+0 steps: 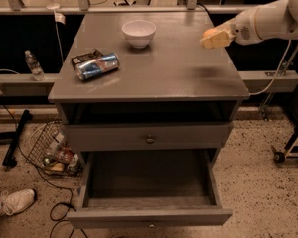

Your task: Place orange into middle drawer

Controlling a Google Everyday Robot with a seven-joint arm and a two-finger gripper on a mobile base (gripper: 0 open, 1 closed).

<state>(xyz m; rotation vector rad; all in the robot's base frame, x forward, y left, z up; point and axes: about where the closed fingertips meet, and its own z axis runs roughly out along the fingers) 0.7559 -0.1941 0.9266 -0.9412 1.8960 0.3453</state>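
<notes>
My gripper (212, 37) hangs above the right rear part of the grey cabinet's top (159, 68), casting a shadow on it. Its pale yellow fingers (219, 38) are closed around a small round orange (208, 32), of which only a bit shows at the tip. The middle drawer (149, 209) is pulled open at the bottom front of the cabinet, its bare grey inside empty. It lies well below and to the left of the gripper. The white arm runs off the right edge.
A white bowl (139, 32) stands at the rear middle of the top. A blue-silver can (97, 66) lies on its side at the left beside a dark packet (85, 57). The knobbed drawer front (149, 139) above is shut. A wire basket (54, 152), cables, a shoe (15, 202) lie on the floor left.
</notes>
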